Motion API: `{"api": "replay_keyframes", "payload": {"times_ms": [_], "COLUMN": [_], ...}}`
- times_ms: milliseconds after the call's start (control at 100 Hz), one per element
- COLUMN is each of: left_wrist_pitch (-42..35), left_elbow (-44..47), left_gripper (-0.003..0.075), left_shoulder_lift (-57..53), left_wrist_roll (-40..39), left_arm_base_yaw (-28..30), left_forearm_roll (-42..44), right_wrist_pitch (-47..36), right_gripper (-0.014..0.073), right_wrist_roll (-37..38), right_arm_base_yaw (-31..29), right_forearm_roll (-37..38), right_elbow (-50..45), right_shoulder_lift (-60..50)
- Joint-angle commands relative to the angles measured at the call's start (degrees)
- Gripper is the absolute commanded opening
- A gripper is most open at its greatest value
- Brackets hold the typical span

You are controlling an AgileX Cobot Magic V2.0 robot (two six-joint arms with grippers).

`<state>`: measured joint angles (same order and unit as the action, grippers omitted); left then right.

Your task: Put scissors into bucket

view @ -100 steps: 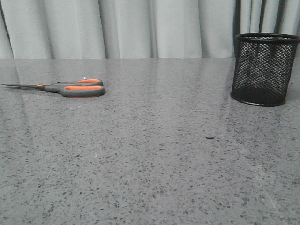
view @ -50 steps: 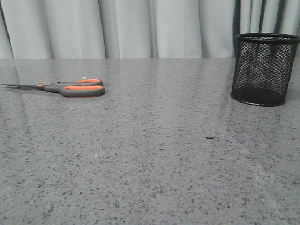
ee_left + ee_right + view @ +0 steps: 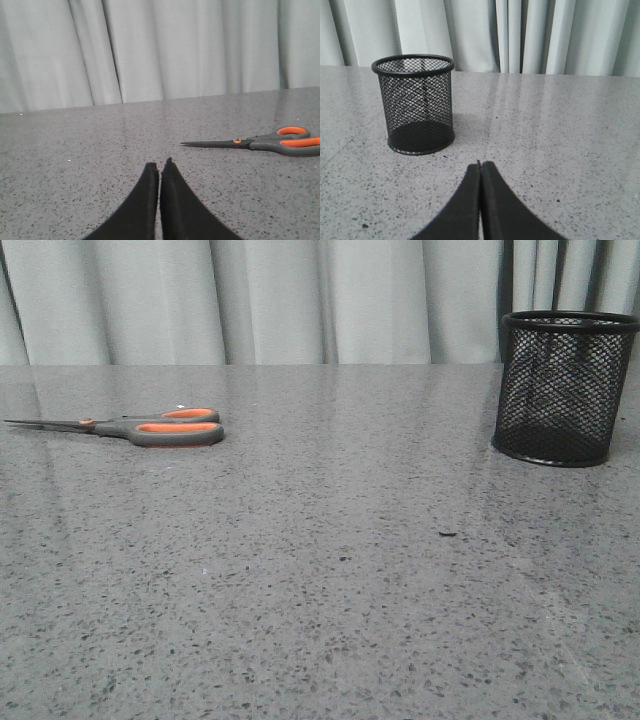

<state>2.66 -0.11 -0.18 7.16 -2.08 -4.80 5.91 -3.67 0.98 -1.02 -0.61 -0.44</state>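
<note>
The scissors (image 3: pixel 150 427) lie flat on the grey speckled table at the far left, blades pointing left, grey handles with orange loops to the right. They also show in the left wrist view (image 3: pixel 265 143). The black mesh bucket (image 3: pixel 564 387) stands upright at the far right and looks empty; it also shows in the right wrist view (image 3: pixel 416 103). My left gripper (image 3: pixel 160 167) is shut and empty, low over the table, short of the blade tip. My right gripper (image 3: pixel 480 165) is shut and empty, a short way before the bucket. Neither gripper shows in the front view.
The grey speckled table (image 3: pixel 330 570) stretches across the front view. Pale curtains (image 3: pixel 300 300) hang behind its far edge. A small dark speck (image 3: pixel 447 534) lies on the table right of centre.
</note>
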Motion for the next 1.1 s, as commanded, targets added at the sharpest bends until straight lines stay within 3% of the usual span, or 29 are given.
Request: {"api": "replay_keyframes", "payload": {"times_ms": [0, 380, 600, 1090], "left_wrist_pitch": [-4.2, -4.2, -4.2, -4.1], "left_elbow": [1.0, 1.0, 1.0, 1.0], "left_gripper": [-0.0020, -0.0020, -0.0020, -0.0020], "left_shoulder_lift": [-1.4, -1.4, -1.4, -1.4], "left_wrist_roll": [-0.6, -0.6, -0.6, -0.6], "left_arm_base_yaw": [0.2, 0.2, 0.2, 0.2], "left_forearm_roll": [-2.2, -9.8, -19.6, -22.7], "right_wrist_pitch": [-5.3, -5.5, -5.9, -6.2], "right_gripper": [-0.0069, -0.0069, -0.0069, -0.0069], "right_wrist_roll": [0.0, 0.0, 0.0, 0.0], "right_arm_base_yaw": [-0.3, -0.3, -0.3, -0.3], "right_forearm_roll": [-0.4, -8.2, -14.0, -18.7], "right_elbow": [-1.5, -1.5, -1.5, -1.5], "right_shoulder_lift": [-1.1, -1.1, -1.1, -1.1]}}
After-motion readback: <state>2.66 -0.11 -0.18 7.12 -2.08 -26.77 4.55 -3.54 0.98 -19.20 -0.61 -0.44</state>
